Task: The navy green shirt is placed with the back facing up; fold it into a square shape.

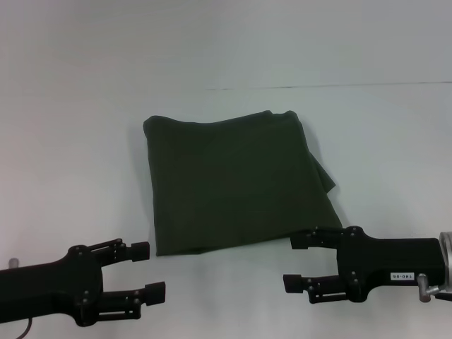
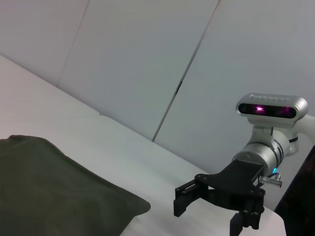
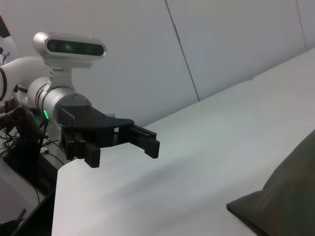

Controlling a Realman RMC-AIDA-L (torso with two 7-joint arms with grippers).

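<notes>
The navy green shirt [image 1: 236, 183] lies in the middle of the white table, folded into a rough square with its plain side up. A small flap of cloth sticks out at its right edge. My left gripper [image 1: 150, 270] hovers open just off the shirt's near left corner, holding nothing. My right gripper [image 1: 293, 263] is open too, with its upper finger at the shirt's near right corner. The left wrist view shows a corner of the shirt [image 2: 49, 191] and the right gripper [image 2: 209, 214] beyond it. In the right wrist view are the shirt's [image 3: 288, 196] corner and the left gripper [image 3: 123, 153].
The white table [image 1: 70, 155] runs wide on all sides of the shirt, with a thin seam line [image 1: 318, 86] behind it. A pale panelled wall [image 2: 147, 59] stands behind the table.
</notes>
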